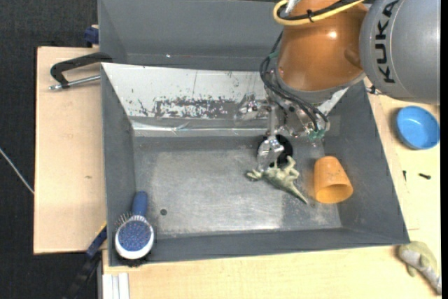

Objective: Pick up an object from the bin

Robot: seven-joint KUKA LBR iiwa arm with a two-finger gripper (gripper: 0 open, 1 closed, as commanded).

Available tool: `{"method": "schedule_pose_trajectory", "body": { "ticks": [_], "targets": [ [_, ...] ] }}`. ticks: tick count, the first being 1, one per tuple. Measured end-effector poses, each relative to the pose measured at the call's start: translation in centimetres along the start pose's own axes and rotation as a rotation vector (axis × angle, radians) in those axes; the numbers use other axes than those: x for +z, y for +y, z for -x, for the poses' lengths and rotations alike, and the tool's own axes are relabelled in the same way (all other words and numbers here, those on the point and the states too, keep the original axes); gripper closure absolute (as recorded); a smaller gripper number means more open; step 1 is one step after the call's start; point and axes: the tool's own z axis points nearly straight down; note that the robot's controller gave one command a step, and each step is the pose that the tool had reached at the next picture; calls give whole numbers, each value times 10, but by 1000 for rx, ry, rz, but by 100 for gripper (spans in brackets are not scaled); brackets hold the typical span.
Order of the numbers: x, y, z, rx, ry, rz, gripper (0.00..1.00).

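My gripper (271,153) hangs low over the right middle of the bin floor, its fingers reaching down to a small olive-green toy figure (283,177) that lies sprawled there. The fingertips sit at the figure's upper left end, touching or almost touching it. Just right of the figure an orange plastic cup (330,180) lies tipped on its side against the right wall.
A blue-handled round hairbrush (134,231) lies in the near left corner of the bin. The arm and its orange cover lean in from the upper right over the back right corner.
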Motion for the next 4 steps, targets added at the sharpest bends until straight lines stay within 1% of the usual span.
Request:
{"method": "schedule_pose_trajectory", "body": {
  "ticks": [1,2,3,4],
  "targets": [
    [125,-50,12,-94,12,9,0],
    [103,-108,-15,128,10,3,0],
    [101,-108,-14,127,7,3,100],
    [103,-107,-14,126,11,5,0]
  ]
}}
